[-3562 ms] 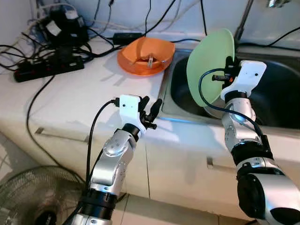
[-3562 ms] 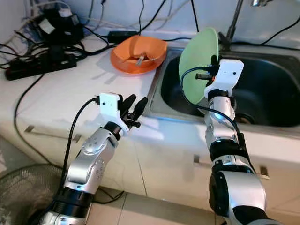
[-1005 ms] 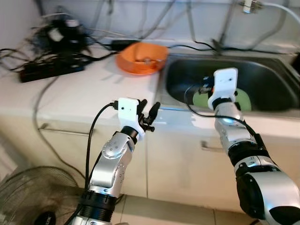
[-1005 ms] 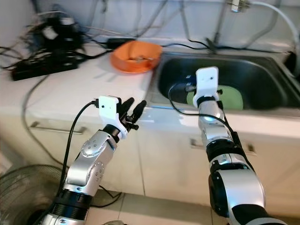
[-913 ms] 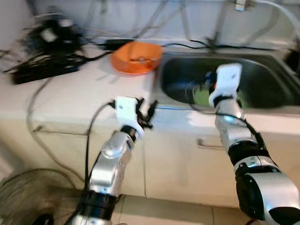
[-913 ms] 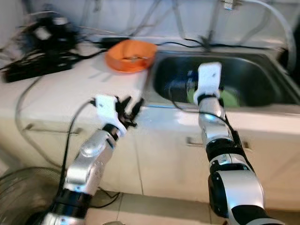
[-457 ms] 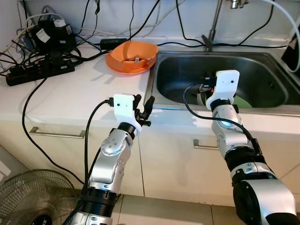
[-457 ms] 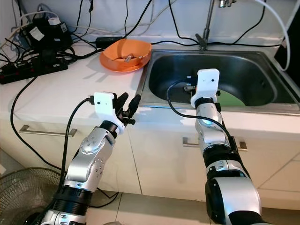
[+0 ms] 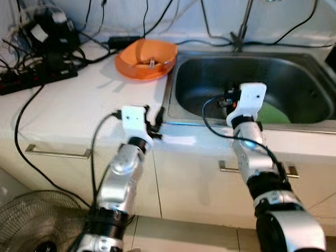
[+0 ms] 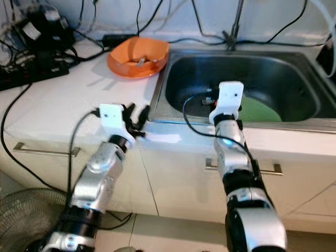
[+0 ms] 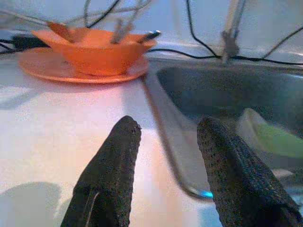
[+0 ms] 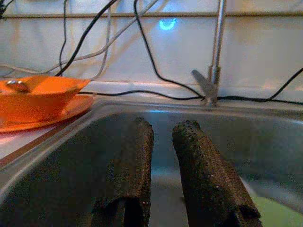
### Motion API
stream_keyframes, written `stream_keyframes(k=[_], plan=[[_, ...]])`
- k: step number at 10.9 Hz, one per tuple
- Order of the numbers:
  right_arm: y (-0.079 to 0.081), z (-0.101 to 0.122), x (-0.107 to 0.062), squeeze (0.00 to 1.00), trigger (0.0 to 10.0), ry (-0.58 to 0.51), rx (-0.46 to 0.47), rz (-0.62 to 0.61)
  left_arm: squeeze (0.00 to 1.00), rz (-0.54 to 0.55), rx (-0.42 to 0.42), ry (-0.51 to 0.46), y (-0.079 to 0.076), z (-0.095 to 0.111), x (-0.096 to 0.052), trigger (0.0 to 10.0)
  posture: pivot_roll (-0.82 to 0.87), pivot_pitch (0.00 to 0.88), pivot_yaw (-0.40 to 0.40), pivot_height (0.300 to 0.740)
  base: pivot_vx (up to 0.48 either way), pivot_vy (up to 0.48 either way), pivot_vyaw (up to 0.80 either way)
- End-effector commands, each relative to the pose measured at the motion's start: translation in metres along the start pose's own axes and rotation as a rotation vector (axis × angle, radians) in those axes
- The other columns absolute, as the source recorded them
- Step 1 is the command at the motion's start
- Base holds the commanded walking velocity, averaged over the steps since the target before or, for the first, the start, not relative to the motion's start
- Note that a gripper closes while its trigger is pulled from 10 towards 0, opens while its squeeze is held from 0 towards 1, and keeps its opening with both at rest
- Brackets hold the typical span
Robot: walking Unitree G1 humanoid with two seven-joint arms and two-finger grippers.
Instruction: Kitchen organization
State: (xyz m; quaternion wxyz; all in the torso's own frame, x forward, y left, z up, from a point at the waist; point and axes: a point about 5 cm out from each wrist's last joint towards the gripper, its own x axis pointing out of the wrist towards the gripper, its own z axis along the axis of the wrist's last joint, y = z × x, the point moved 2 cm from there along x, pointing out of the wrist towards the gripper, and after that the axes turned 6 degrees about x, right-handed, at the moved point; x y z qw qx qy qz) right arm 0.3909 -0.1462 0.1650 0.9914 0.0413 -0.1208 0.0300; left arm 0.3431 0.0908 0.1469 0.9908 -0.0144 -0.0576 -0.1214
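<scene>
The right gripper (image 12: 158, 175) hangs over the near edge of the sink (image 9: 299, 71) with its fingers (image 12: 125, 170) close together, a narrow gap between them and nothing held. The green plate (image 9: 273, 113) lies in the basin to the right of it, apart from the fingers. The left gripper (image 11: 165, 170) hovers above the worktop (image 9: 79, 100) at the sink's left rim, fingers spread and empty.

The orange bowl (image 9: 146, 58), with utensils inside, sits on an orange plate (image 11: 42, 66) at the back of the worktop, beside the sink. It is judged the next item to handle.

Recommended procedure:
- Withdraw the right gripper upward before any sideways travel, to stay off the sink wall.
- Approach the bowl with the left gripper, fingers spread, and close on the rim.
- Keep the bowl level; the loose utensils may shift or fall.
- Route clear of the cables (image 9: 31, 105) across the worktop.
</scene>
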Motion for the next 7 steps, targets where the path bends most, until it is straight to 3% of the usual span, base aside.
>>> stream_keyframes(k=[1, 3, 7], plan=[[0.006, 0.007, -0.001, 0.0, 10.0, -0.041, 0.017, 0.025, 0.0, 0.029, 0.023, -0.019, 0.005, 0.003, 0.002, 10.0, 0.08, 0.0, 0.07, 0.74, 0.0, 0.0, 0.0], [0.012, -0.001, -0.009, 0.0, 10.0, -0.016, 0.032, 0.04, 0.0, 0.077, 0.059, -0.019, 0.016, 0.002, 0.002, 10.0, 0.08, 0.0, 0.072, 0.74, 0.0, 0.0, 0.0], [0.009, -0.002, -0.02, 0.0, 10.0, -0.029, 0.047, 0.039, 0.0, 0.119, 0.098, -0.029, 0.028, 0.0, 0.001, 10.0, 0.06, 0.0, 0.08, 0.74, 0.0, 0.0, 0.0]])
